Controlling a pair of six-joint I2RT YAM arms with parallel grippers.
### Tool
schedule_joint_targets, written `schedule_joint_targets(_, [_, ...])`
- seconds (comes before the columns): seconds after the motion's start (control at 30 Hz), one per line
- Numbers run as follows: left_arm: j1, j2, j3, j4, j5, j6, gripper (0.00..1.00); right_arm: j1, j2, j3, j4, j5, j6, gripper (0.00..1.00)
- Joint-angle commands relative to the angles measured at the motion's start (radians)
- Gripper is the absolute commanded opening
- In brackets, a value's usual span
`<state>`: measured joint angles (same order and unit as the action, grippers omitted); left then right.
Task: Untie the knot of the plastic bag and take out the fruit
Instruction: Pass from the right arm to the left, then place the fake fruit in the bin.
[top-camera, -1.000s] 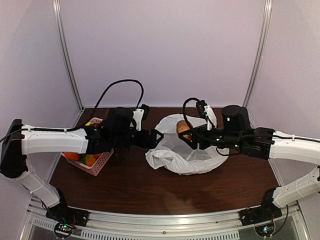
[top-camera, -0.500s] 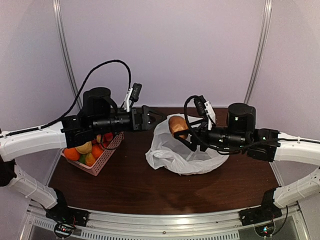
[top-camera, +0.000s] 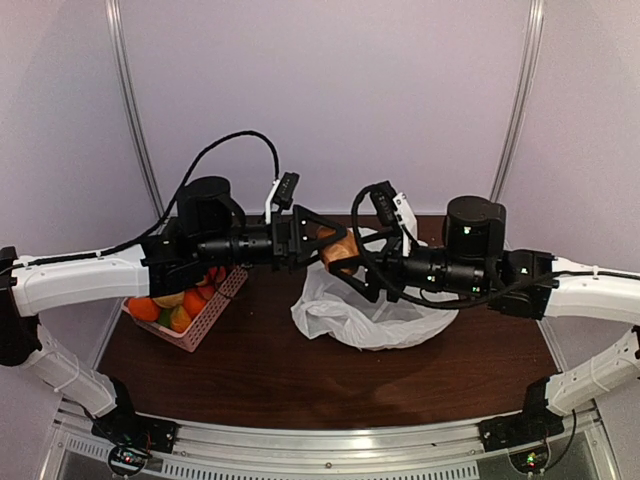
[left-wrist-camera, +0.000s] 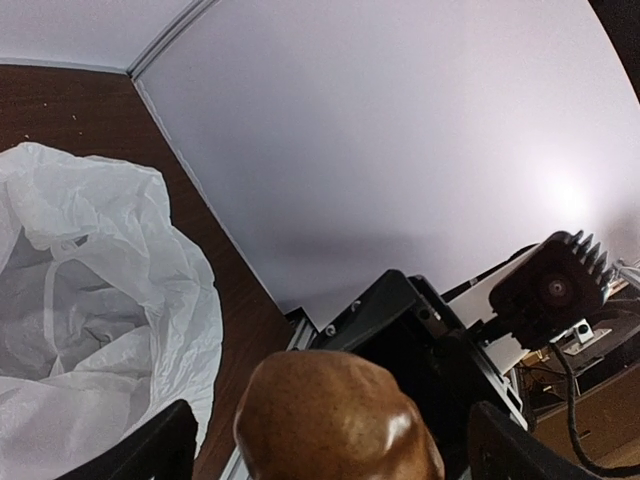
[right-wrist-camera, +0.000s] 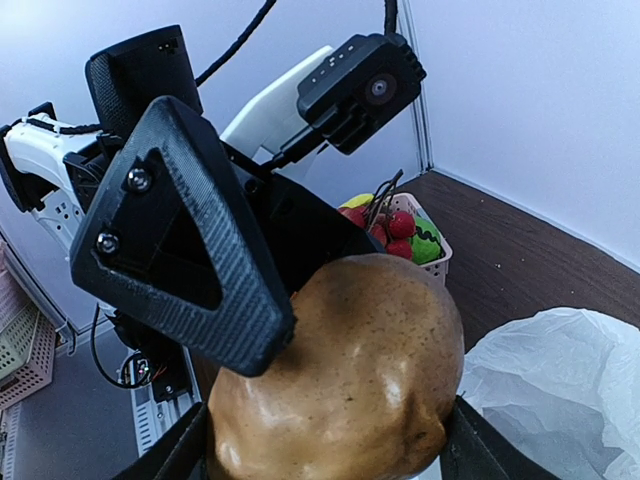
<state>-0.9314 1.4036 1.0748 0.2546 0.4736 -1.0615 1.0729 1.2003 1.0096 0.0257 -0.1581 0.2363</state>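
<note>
The right gripper (top-camera: 347, 266) is clamping a brown glossy pear-shaped fruit (top-camera: 337, 252) between its two black fingers and holding it in the air, above the left side of the thin white crinkly plastic bag (top-camera: 372, 318). In the right wrist view the fruit (right-wrist-camera: 340, 370) is filling the lower middle of the picture, with a finger pressing against it on either side at the bottom edge. The left gripper (top-camera: 322, 243) is reaching in from the opposite side at the same height, its jaws standing wide apart. In the left wrist view the fruit (left-wrist-camera: 335, 415) is sitting midway between the two black fingertips (left-wrist-camera: 150, 450), with a clear gap showing on each side, so the left jaws are not gripping it. From the right wrist camera, one black triangular finger (right-wrist-camera: 180, 240) of the left gripper is overlapping the fruit's left edge; whether it is touching cannot be told. The plastic bag is lying slumped on the dark brown wooden table (top-camera: 260, 372), right of centre, with its mouth gaping upward and its crumpled walls (left-wrist-camera: 90, 300) folding around a hollow inside. A pink lattice plastic basket (top-camera: 205, 322) is sitting at the left end of the table, under the left arm and apart from the bag, and is holding oranges (top-camera: 145, 310), a yellow fruit, something green and red cherries (right-wrist-camera: 395, 225).
</note>
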Motion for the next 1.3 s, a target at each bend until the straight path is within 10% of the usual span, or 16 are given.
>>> schedule_joint_targets(0.0, [-0.003,0.0,-0.015,0.065,0.034,-0.03,0.93,0.013,0.008,0.03,0.0,0.023,-0.015,0.53])
schedule_joint_targets(0.5, [-0.003,0.0,-0.043,0.095,0.047,-0.054,0.65,0.03,0.007,0.031,-0.006,0.041,-0.012,0.56])
schedule_joint_targets(1.0, [-0.001,-0.031,-0.083,0.11,0.005,-0.048,0.52,0.032,-0.019,0.002,0.005,0.103,0.004,0.87])
schedule_joint_targets(1.27, [0.091,-0.13,-0.024,-0.239,-0.061,0.166,0.51,0.03,-0.145,-0.101,0.057,0.263,0.03,1.0])
